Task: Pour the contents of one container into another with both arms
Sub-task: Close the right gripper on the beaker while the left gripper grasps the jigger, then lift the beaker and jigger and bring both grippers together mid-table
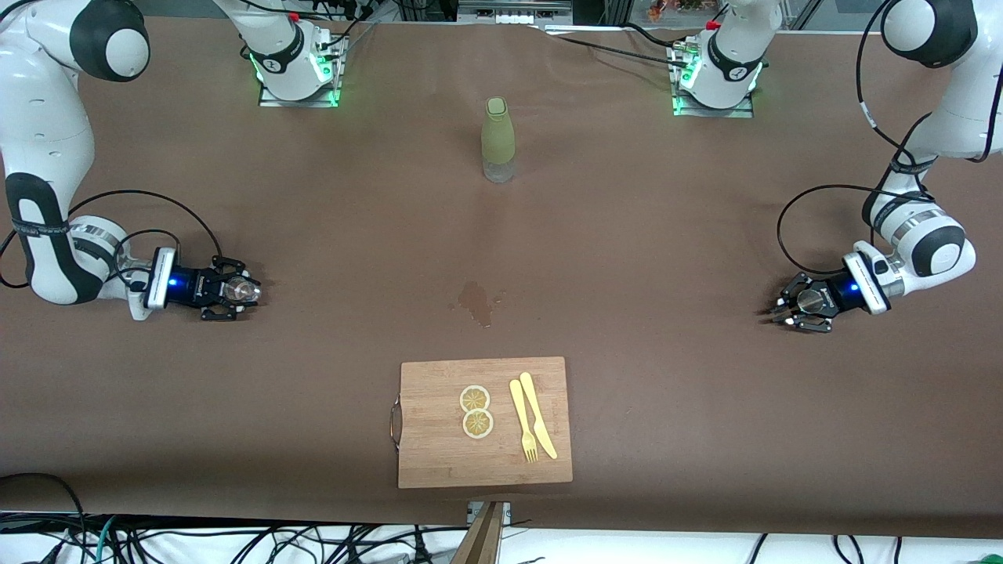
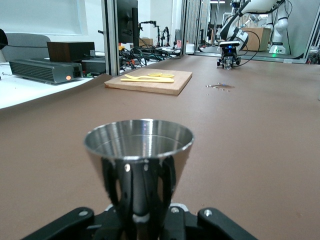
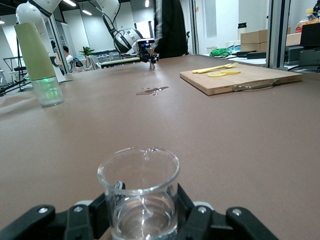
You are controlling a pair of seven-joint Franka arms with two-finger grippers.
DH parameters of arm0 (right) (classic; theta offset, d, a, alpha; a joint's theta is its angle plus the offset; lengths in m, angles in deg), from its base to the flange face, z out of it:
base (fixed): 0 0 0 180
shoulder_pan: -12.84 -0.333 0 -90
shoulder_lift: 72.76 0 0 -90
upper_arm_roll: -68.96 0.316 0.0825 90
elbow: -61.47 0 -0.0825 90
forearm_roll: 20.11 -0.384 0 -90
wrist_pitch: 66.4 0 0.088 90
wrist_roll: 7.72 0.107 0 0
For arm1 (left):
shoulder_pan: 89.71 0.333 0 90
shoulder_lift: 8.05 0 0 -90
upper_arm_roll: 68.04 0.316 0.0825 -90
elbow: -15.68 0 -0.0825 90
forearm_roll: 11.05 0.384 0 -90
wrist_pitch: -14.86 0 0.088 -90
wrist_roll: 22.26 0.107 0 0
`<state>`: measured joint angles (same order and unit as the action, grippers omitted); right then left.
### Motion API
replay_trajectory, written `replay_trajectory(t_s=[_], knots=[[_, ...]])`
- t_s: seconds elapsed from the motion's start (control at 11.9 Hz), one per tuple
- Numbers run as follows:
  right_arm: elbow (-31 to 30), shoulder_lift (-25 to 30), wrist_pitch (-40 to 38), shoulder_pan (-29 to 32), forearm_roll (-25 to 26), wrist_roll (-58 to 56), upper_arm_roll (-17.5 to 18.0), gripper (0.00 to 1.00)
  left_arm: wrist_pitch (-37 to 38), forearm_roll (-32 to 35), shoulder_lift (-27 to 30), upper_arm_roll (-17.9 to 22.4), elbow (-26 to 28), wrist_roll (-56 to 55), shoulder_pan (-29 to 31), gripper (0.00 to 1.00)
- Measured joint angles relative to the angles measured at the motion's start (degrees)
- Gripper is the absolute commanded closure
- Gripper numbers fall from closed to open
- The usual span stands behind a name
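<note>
Steel cup (image 2: 139, 150) in left end effector (image 1: 791, 305), no readable writing

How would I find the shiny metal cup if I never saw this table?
Start at the wooden cutting board near the front camera, then go to the left arm's end of the table. There the left gripper is shut on the metal cup. It is shiny and flared; the right gripper holds a clear glass beaker.
</note>
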<state>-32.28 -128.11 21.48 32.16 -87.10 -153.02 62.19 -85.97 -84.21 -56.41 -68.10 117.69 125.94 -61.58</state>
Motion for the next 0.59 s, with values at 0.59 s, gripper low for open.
replay_trajectory(t_s=[0.59], knots=[[2.6, 0.4, 1.8, -4.5, 3.1, 3.4, 1.2, 0.8, 6.2, -0.2, -0.2, 0.0, -2.1, -0.4, 0.0, 1.0]])
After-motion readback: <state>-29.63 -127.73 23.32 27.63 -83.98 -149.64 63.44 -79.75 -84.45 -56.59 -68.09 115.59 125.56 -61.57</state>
